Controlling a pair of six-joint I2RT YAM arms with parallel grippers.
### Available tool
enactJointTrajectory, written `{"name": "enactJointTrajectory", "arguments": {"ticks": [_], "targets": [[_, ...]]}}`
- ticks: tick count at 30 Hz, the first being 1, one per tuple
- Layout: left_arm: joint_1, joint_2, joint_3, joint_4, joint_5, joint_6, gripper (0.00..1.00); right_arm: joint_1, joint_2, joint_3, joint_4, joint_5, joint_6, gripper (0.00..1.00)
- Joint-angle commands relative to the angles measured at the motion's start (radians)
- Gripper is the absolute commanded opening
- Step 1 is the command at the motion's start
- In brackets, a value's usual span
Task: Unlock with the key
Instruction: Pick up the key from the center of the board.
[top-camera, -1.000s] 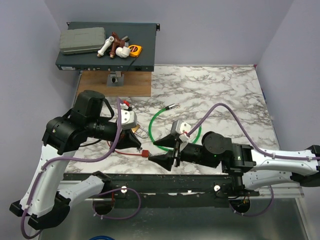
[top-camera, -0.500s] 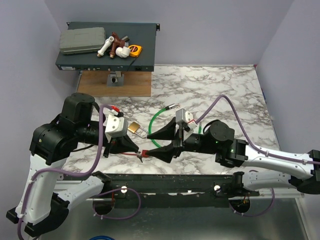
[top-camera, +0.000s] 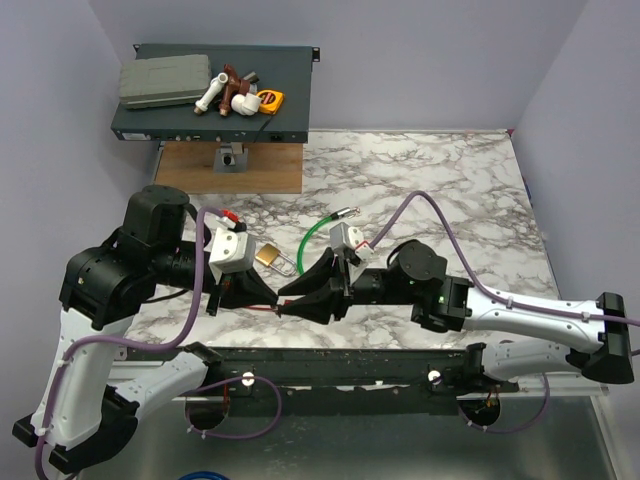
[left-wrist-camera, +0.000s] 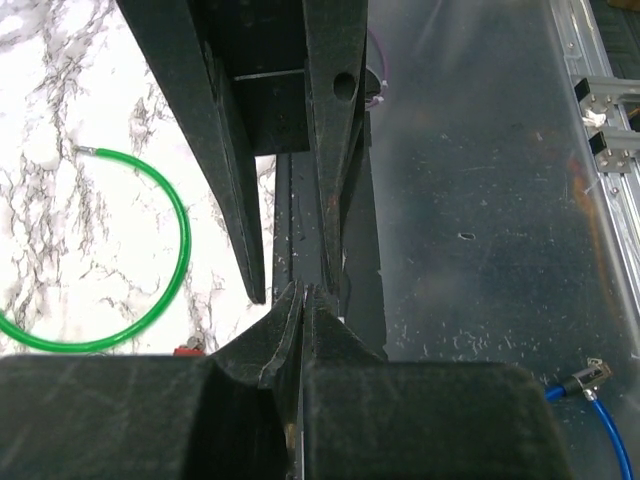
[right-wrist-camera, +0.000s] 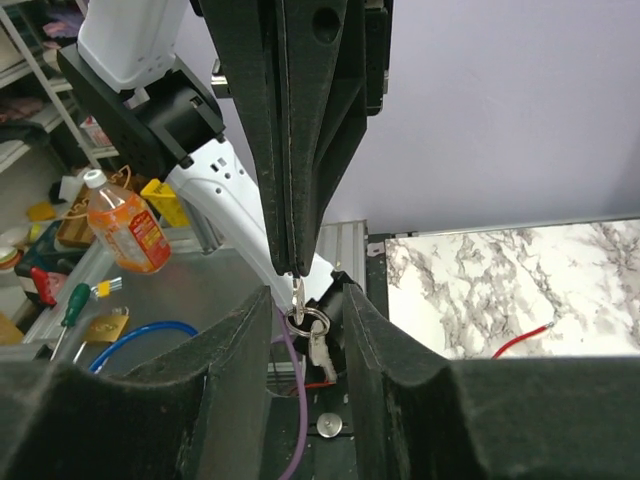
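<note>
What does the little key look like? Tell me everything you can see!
The key is tiny, flat and silvery-grey, like metal. It dangles in the air, slightly tilted, from a small wire ring. Above the ring, a thin silvery strip is pinched in the shut left gripper; whether that is another key I cannot tell. The right gripper is open, one finger on each side of the key, apparently not touching it. The key's teeth are too small to make out.
</note>
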Motion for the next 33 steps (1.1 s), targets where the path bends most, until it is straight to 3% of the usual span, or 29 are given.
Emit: {"name": "enactJointTrajectory", "arguments": {"ticks": [1, 6, 8, 11, 17, 20, 22, 30, 33], "targets": [[-0.001, -0.009, 0.015, 0.024, 0.039, -0.015, 0.0, -0.005, 0.039, 0.016, 0.046, -0.063, 0.018, 0.36], [0.009, -0.014, 0.007, 0.032, 0.043, -0.023, 0.0, -0.006, 0.058, 0.018, 0.063, -0.084, 0.031, 0.33], [0.011, -0.017, 0.005, 0.035, 0.047, -0.026, 0.0, -0.009, 0.061, 0.017, 0.074, -0.083, 0.035, 0.23], [0.015, -0.017, 0.0, 0.038, 0.051, -0.03, 0.0, -0.012, 0.061, 0.01, 0.092, -0.071, 0.043, 0.01], [0.022, -0.024, -0.012, 0.041, 0.059, -0.032, 0.0, -0.015, 0.031, -0.019, 0.132, -0.059, 0.055, 0.01], [0.024, -0.024, -0.013, 0.042, 0.062, -0.033, 0.0, -0.015, 0.029, -0.021, 0.134, -0.056, 0.058, 0.06], [0.025, -0.024, -0.013, 0.042, 0.064, -0.035, 0.0, -0.015, 0.031, -0.021, 0.143, -0.054, 0.063, 0.01], [0.038, -0.029, -0.018, 0.046, 0.067, -0.046, 0.0, -0.028, 0.002, -0.062, 0.184, 0.015, 0.096, 0.01], [0.039, -0.024, -0.012, 0.053, 0.047, -0.061, 0.13, -0.034, -0.02, -0.088, 0.182, 0.06, 0.112, 0.01]]}}
